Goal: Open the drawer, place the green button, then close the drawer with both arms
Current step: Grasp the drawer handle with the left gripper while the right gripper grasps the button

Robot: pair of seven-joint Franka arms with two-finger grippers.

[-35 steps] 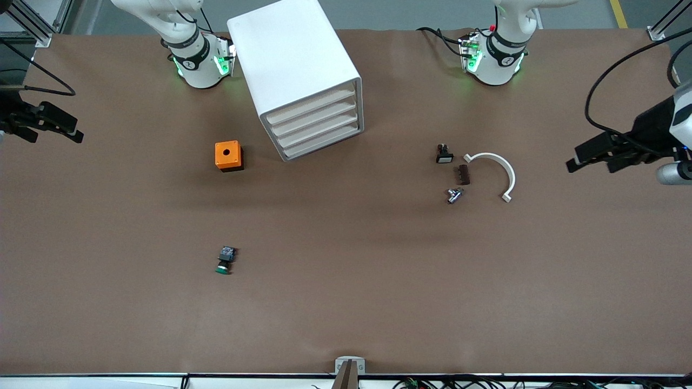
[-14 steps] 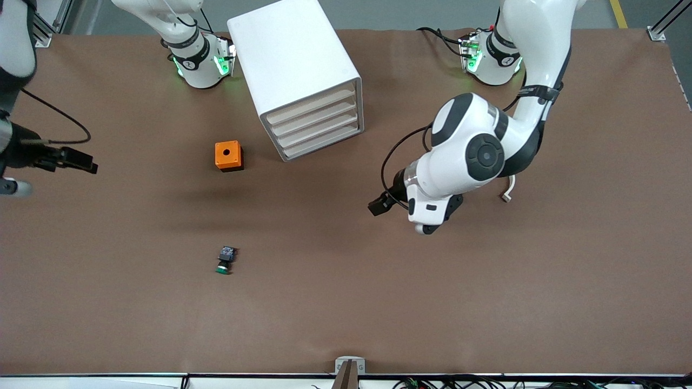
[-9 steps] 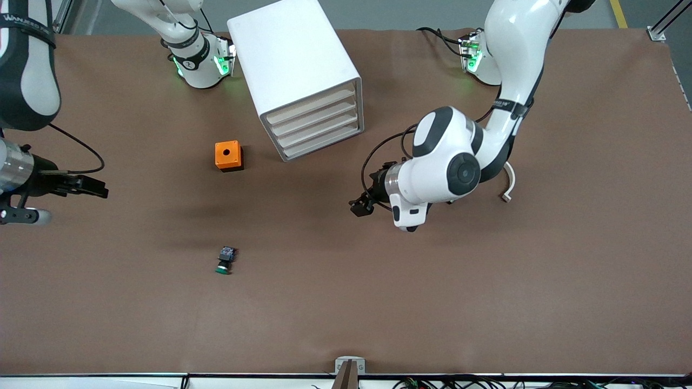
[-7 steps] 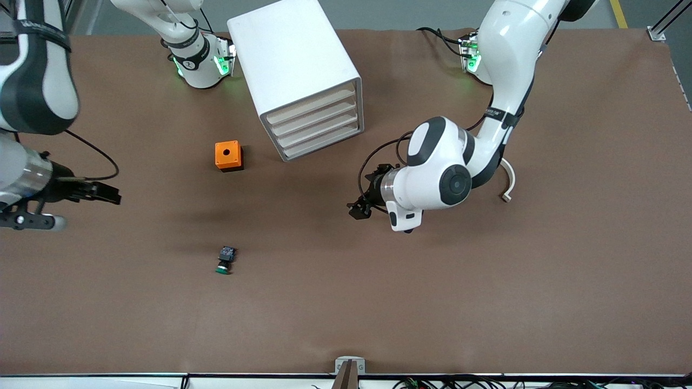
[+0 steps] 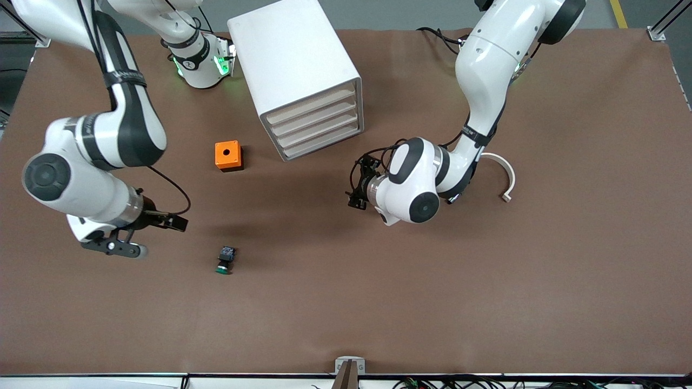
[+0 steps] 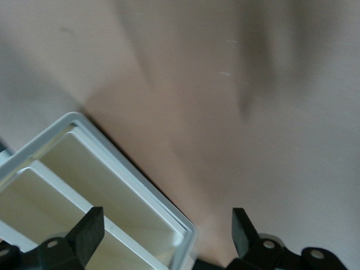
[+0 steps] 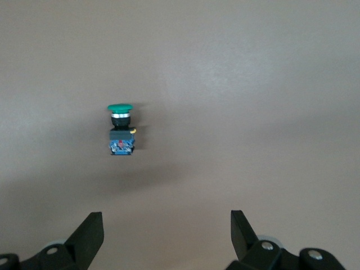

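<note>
Two white jointed arms with black joint rings reach out over the bench. The left arm bends down at the elbow; its left claw (image 5: 357,197) hangs low, fingers (image 6: 89,235) spread wide and empty. The right arm curves down to a bent wrist; its right claw (image 5: 177,223) hovers high, fingers (image 7: 90,232) also spread wide, holding nothing.

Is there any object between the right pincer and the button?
No. Only bare brown table separates the open right pincer from the button, as the right wrist view shows.
</note>
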